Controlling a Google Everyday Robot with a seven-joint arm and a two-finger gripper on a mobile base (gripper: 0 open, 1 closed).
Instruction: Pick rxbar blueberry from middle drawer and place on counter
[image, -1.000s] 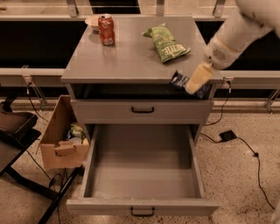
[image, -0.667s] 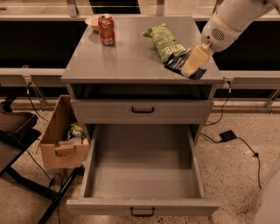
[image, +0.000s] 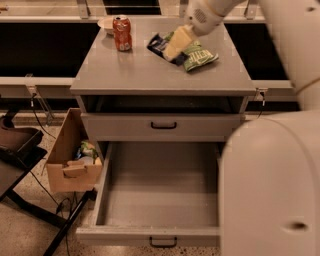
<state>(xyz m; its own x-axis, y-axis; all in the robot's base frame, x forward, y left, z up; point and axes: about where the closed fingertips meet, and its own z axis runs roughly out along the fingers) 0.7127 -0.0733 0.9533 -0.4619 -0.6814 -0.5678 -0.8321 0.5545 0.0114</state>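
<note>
Within the last second the pale two-finger gripper (image: 170, 53) has carried the small dark-blue-wrapped rxbar blueberry (image: 157, 44) from the front edge of the flat grey counter (image: 130, 72), near its right front corner, to a spot over the middle of the top, toward the back edge. The fingers are clamped on the bar, which appears just left of the crumpled green chip bag (image: 201, 55) and partly overlapping it in this view. Whether the bar already touches the counter I cannot tell. By my reading the bar is still being carried and the release is yet to come. The wide shallow grey middle drawer (image: 160, 190) stands pulled out at the front, and nothing shows inside it, though the robot's white body hides its right side. The brown cardboard box (image: 67, 172) on the floor by the left edge holds some greenish and pale packets. A red drinks can (image: 122, 33) stands near the back left corner.
</note>
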